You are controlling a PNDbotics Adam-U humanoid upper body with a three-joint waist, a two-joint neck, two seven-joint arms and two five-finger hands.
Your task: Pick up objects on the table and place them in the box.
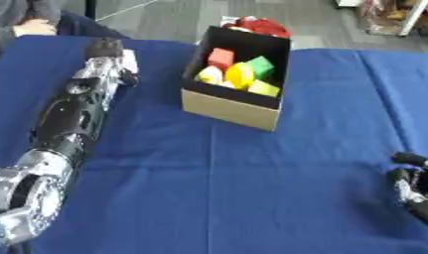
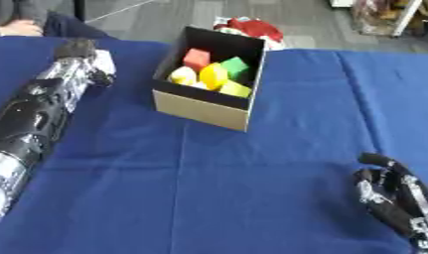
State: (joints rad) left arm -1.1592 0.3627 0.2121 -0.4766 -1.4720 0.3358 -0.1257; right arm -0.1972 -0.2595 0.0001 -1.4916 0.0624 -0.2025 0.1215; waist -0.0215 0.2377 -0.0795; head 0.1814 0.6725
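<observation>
Here the left robot hand (image 1: pixel 106 48) curls over something white (image 1: pixel 128 62), fingers hidden.

We see the open cardboard box (image 1: pixel 234 106) at the far edge of the blue-clothed table (image 1: pixel 234 198), with coloured blocks (image 1: pixel 239 74) inside it. Our left hand (image 1: pixel 106 48) lies well to its left; our right hand (image 2: pixel 391 198) rests near the lower right corner.

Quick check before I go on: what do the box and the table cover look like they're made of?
The box looks like cardboard: matte tan outer wall, thin straight edges, black inside. The table cover looks like blue cloth: matte, with soft creases and folds across it. Neither is certain from the look alone.
</observation>
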